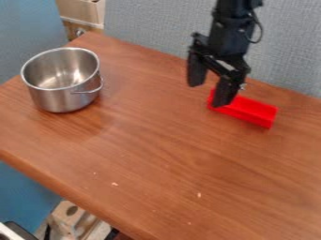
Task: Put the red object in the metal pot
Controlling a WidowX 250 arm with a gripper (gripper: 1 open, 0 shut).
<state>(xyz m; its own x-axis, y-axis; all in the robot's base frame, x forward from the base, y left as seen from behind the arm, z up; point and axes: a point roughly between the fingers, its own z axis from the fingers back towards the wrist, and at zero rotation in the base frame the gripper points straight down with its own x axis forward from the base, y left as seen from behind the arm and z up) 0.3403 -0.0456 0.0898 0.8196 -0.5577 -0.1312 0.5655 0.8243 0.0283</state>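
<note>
My gripper (216, 86) hangs wide open, empty, over the red object (243, 109): looks rigid, light, so I'd pinch its long flat sides mid-length.

The end effector (211, 91) covers the left end of the red object (250, 111), so contact there can't be judged. The arm runs off the top edge. The worktop (138, 150) is cut off left and right.

Soft even light, low resolution, slight blur overall, faint sheen on wooden table (138, 141), weak shadows
</note>
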